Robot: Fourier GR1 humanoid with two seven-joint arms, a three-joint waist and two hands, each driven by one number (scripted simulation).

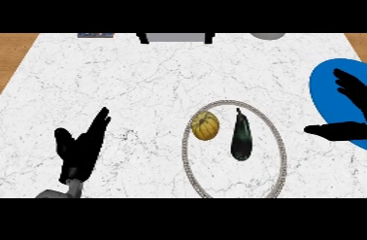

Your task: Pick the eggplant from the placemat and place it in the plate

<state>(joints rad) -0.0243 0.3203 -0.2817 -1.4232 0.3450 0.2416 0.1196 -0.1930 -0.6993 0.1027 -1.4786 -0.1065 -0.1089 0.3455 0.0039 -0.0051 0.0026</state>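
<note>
Right hand open at right edge over one blue plate | left hand open lower left | one eggplant, one squash on one placemat, center

Bright, even light over white marble counter; no glare, no clear cast shadows; black hands read as flat silhouettes; placemat stretched tall toward 5 o'clock

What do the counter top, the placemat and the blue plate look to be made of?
Counter top: looks like polished marble, white with fine grey veins. Placemat: seemingly clear; the veining shows through it and only its beaded rim stands out. Plate: matte, uniform blue, perhaps plastic; no texture shows, so this stays open.
</note>
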